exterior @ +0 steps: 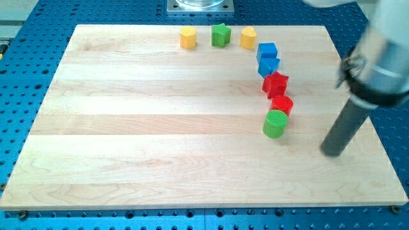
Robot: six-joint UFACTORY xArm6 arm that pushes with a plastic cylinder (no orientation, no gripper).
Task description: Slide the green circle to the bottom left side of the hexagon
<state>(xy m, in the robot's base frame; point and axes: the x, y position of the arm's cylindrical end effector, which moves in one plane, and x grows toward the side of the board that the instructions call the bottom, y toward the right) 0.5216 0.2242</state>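
The green circle (275,123) stands on the wooden board at the view's right of centre, touching a red circle (282,105) just above it. The yellow hexagon (188,38) sits near the board's top edge, far up and to the left of the green circle. My tip (332,151) rests on the board to the right of and slightly below the green circle, with a clear gap between them.
A green star (221,34) and a yellow block (248,38) sit right of the hexagon along the top edge. Two blue blocks (268,58) and a red star (275,84) form a curved line down to the red circle. The board's right edge (377,140) is near my tip.
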